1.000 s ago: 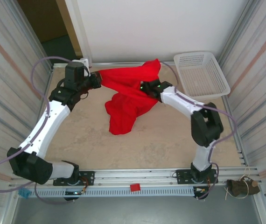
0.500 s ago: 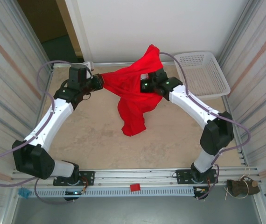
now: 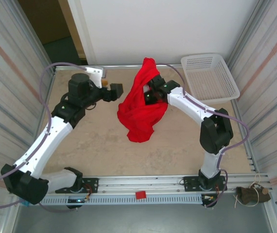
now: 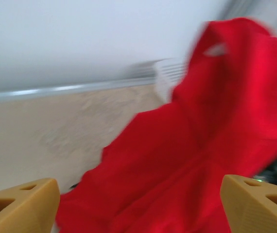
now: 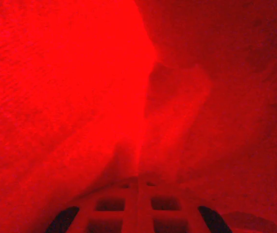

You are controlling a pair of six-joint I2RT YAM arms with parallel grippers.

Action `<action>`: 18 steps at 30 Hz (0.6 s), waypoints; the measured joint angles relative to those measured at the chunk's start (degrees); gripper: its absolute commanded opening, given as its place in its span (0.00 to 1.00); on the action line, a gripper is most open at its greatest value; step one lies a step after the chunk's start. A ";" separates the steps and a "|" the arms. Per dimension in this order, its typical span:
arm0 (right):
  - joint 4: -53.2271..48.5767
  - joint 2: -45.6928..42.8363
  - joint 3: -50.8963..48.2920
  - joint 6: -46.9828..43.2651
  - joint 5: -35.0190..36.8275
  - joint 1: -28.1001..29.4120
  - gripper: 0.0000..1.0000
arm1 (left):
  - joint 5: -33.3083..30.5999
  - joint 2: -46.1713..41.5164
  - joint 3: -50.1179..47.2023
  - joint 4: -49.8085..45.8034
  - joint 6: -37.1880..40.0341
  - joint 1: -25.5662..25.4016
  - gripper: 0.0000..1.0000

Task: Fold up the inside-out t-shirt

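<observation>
Left fingers [image 3: 116, 89] apart, empty; right fingers [image 3: 153, 94] clamped on t-shirt [image 3: 138, 116], which hangs bunched. I'd grab the low hem and spread it wide.

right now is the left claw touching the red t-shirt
Apart. The top external view shows a strip of bare table between the open left claw and the t-shirt.

— What sort of place is this?
— A robot lab cell: two white arms [image 3: 43, 138] bolted to an aluminium rail [image 3: 138, 182] along the table's [image 3: 167, 145] near edge, striped curtains walling both sides.
</observation>
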 measured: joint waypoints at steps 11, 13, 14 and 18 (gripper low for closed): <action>-2.60 0.00 1.70 -1.16 1.44 1.20 0.00 | 5.22 13.29 6.03 7.43 2.38 -5.14 0.55; -2.80 -0.04 1.70 -1.20 1.44 1.79 0.00 | 5.62 16.20 7.89 8.44 1.09 -4.81 0.10; -2.84 -0.09 1.64 -1.38 1.38 2.01 0.00 | 5.95 17.22 8.52 9.03 0.22 -4.52 0.00; -2.67 -1.97 -1.49 -2.27 1.77 2.71 0.00 | 5.64 18.18 8.57 14.62 -7.17 -0.63 0.00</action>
